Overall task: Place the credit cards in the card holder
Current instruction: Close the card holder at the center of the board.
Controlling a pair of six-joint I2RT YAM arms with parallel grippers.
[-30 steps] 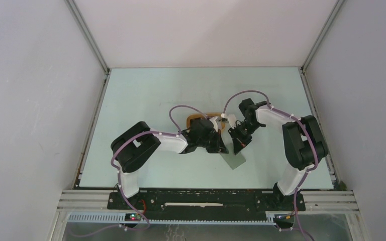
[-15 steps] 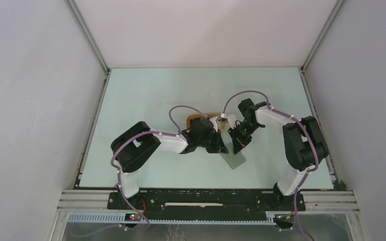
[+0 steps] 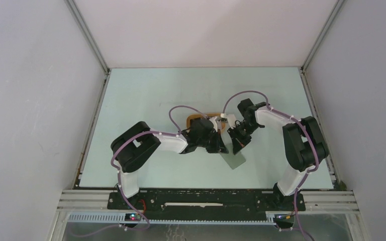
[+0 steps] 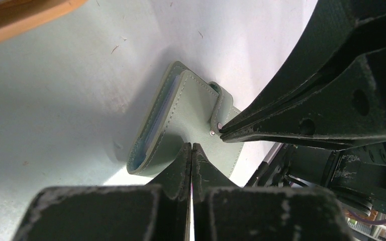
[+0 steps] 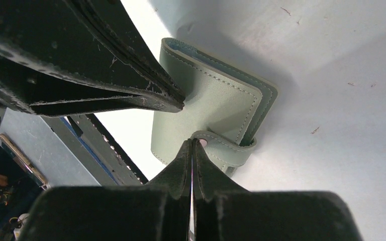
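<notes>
Left gripper [image 4: 191, 148] and right gripper [image 5: 191, 143] are both sitting fully closed, tips touching the folded holder [image 4: 181, 118] from opposite sides. Holder's lying on the table [image 3: 156, 95], about 5 o'clock from the tray [image 3: 195, 119].

Pale green surface [image 3: 146, 95] enclosed on three sides by plain white walls [image 3: 206, 30]. Corners framed by aluminium struts [image 3: 86, 35]. Scene lit evenly; soft shadows cast on surface.

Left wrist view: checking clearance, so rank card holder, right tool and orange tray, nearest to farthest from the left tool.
1. card holder, touching it, straight ahead.
2. right tool, just beyond, on the right.
3. orange tray, far upper left corner.
</notes>
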